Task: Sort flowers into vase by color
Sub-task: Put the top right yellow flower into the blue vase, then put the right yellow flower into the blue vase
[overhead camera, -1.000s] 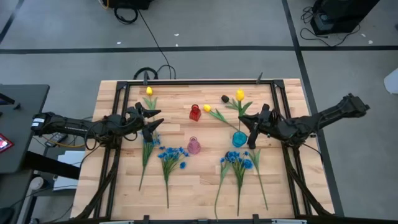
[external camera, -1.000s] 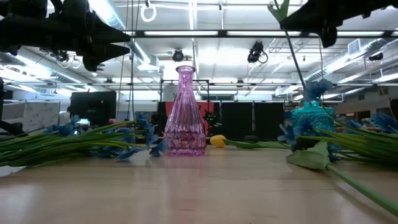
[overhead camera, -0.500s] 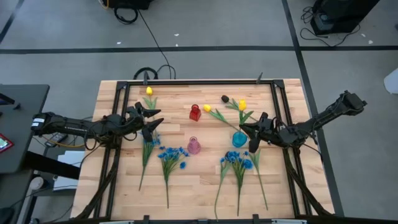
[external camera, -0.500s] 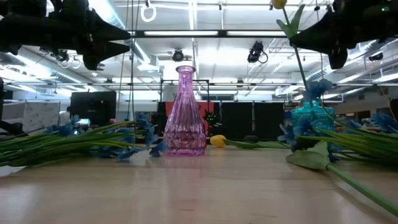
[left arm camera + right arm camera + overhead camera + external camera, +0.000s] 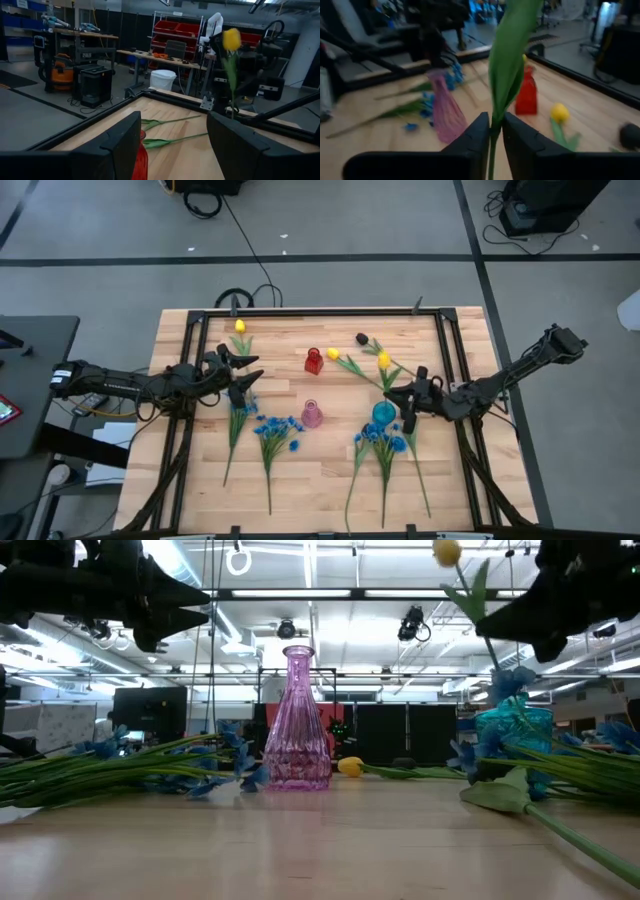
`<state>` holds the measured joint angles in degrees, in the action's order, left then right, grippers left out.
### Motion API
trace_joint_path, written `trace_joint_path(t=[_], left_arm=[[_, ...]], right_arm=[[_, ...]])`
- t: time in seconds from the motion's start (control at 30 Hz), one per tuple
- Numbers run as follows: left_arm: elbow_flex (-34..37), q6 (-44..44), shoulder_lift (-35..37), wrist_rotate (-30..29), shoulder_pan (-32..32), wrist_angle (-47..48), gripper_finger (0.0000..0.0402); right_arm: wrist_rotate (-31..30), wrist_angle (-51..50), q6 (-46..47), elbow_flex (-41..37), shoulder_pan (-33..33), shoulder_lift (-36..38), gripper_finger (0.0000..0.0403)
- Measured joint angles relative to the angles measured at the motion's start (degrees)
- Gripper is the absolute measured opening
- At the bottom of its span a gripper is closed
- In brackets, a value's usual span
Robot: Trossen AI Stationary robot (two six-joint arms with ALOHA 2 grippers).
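My right gripper (image 5: 404,402) is shut on a yellow tulip whose bud (image 5: 383,360) leans toward the far edge, above the blue vase (image 5: 384,415). In the low view the bud (image 5: 447,552) stands high over the blue vase (image 5: 512,730). The stem's lower end is hidden. The pink vase (image 5: 312,415) and the red vase (image 5: 314,361) stand mid-table. Another yellow tulip (image 5: 333,354), a dark tulip (image 5: 362,338) and a third yellow tulip (image 5: 240,326) lie flat. Blue blossoms (image 5: 275,430) (image 5: 380,442) lie near the front. My left gripper (image 5: 245,378) hovers open over the left flowers. My right gripper pinches the yellow tulip's green stem (image 5: 492,131) between its two fingers, just below the long leaf (image 5: 512,45). The fingers come level from the table's right, across the stem. The tulip is lifted and tilted, bud uppermost. I cannot tell whether its lower end is in the blue vase.
Dark frame rails (image 5: 190,410) (image 5: 455,360) run along both table sides. Long green stems (image 5: 232,440) (image 5: 415,470) stretch toward the near edge. Bare wood lies between the red vase and the far rail (image 5: 300,312).
My right gripper has moved toward the near edge with the yellow tulip, still shut on it. The bud has come down and nearer, and the stem now leans toward the far edge. The blue vase has shifted slightly toward the near edge.
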<state>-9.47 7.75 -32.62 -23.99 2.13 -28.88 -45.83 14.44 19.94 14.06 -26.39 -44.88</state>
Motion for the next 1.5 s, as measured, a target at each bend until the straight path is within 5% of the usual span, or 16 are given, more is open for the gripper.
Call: trace_joint_path(t=[0.43,0.63,0.83,1.0,1.23,1.5], left_arm=[[0.0,-0.5,0.0,0.0,0.0,0.3,0.0232],[0.0,0.2,0.0,0.0,0.0,0.3,0.0232],[0.0,0.4,0.0,0.0,0.0,0.4,0.0232],[0.0,0.2,0.0,0.0,0.0,0.5,0.0232],[0.0,-0.9,0.0,0.0,0.0,1.0,0.0232],[0.0,-1.5,0.0,0.0,0.0,2.4,0.0232]], right_arm=[[4.9,-4.1,1.1,0.1,0.0,2.3,0.0211],[5.0,-27.5,12.6,8.6,1.4,5.0,0.0240],[7.8,-46.6,26.0,13.7,10.0,0.6,0.0228],[13.4,-45.6,23.6,13.7,20.6,-4.3,0.0217],[31.1,-33.4,9.7,12.7,36.6,-12.5,0.0202],[34.3,-24.3,2.0,12.7,47.1,-24.0,0.0199]])
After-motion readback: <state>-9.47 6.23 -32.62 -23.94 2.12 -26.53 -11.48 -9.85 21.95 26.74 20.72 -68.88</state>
